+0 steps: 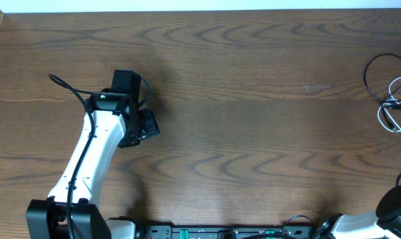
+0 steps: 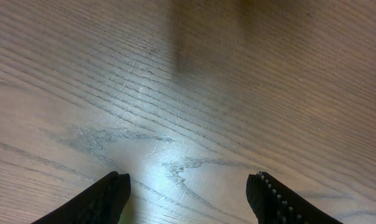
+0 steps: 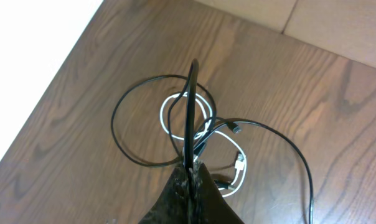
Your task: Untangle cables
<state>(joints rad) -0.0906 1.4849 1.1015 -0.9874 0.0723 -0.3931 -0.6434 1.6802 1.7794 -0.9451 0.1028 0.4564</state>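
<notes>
Your cables (image 1: 390, 104) lie on the worktop (image 1: 253, 79), far to the right of the left arm (image 1: 94, 149).

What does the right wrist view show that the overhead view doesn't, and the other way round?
Only the right wrist view: the right gripper, shut, with a black cable that seems pinched at its tips, and pale floor past the table's edge.
Only the overhead view: the left arm, stretched over bare wood far from the cables.
Both: the wooden table, the white cable and the black loop tangled with it.
</notes>
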